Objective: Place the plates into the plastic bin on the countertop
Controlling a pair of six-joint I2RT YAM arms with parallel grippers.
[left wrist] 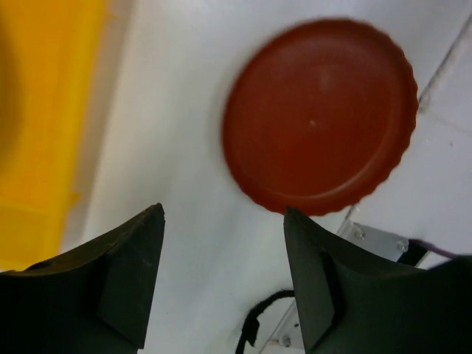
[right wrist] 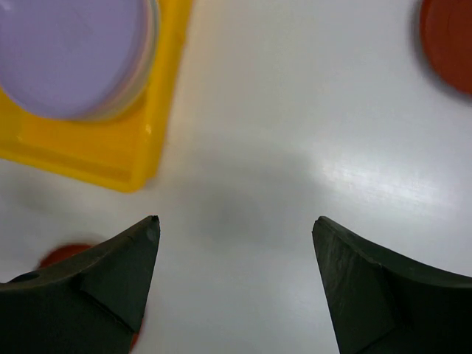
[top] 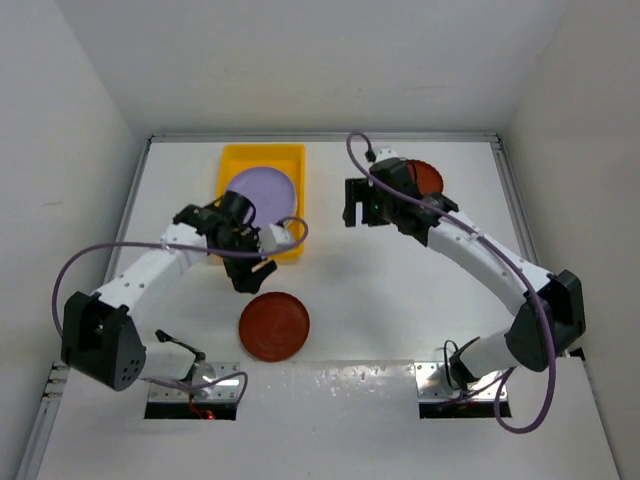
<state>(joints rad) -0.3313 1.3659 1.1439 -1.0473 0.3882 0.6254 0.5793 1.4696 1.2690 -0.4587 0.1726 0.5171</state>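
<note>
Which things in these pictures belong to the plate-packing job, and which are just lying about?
Job: yellow bin, lavender plate inside it, near red plate, far red plate, countertop.
Not part of it: purple cables, metal brackets at the arm bases.

Your left arm [top: 150,275] and right arm [top: 480,255]: white link shells, black joint housings [top: 100,345], one purple cable [top: 349,155] looped along each. Left fingers [left wrist: 110,287] and right fingers [right wrist: 88,280]: dark, matte, wedge-shaped. Silver mounting plates [top: 195,390] anchor your bases.

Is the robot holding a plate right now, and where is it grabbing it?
Nothing is held. The left gripper is open near a dark red plate, not touching it; the right gripper is open too.
</note>
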